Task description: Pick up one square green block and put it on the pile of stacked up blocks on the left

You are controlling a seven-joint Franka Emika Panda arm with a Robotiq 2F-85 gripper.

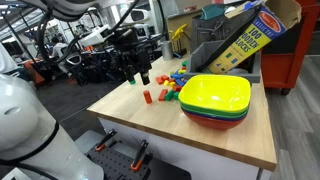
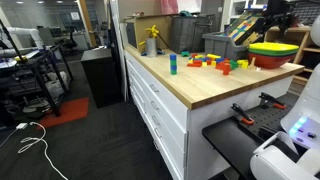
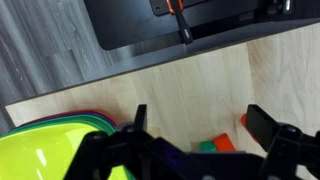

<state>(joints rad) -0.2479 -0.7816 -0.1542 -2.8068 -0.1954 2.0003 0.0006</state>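
Note:
A slim teal-and-green tower of blocks (image 1: 133, 76) stands near the table's far end; it also shows in an exterior view (image 2: 172, 64). Loose multicoloured blocks (image 1: 170, 87) lie between the tower and the bowls. In the wrist view a small green block (image 3: 208, 146) lies on the wood next to a red-orange block (image 3: 226, 141), partly hidden by the gripper body. My gripper (image 3: 200, 125) is open and empty, well above the table, with both blocks below and between its fingers. It shows in both exterior views (image 1: 128, 48) (image 2: 275, 14).
Stacked yellow, green and red bowls (image 1: 215, 97) (image 2: 272, 50) (image 3: 50, 140) sit near the table's front edge. A yellow cardboard box (image 1: 245, 40), a grey bin and a grey cylinder (image 2: 152, 42) stand along the back. A lone red block (image 1: 147, 97) lies apart.

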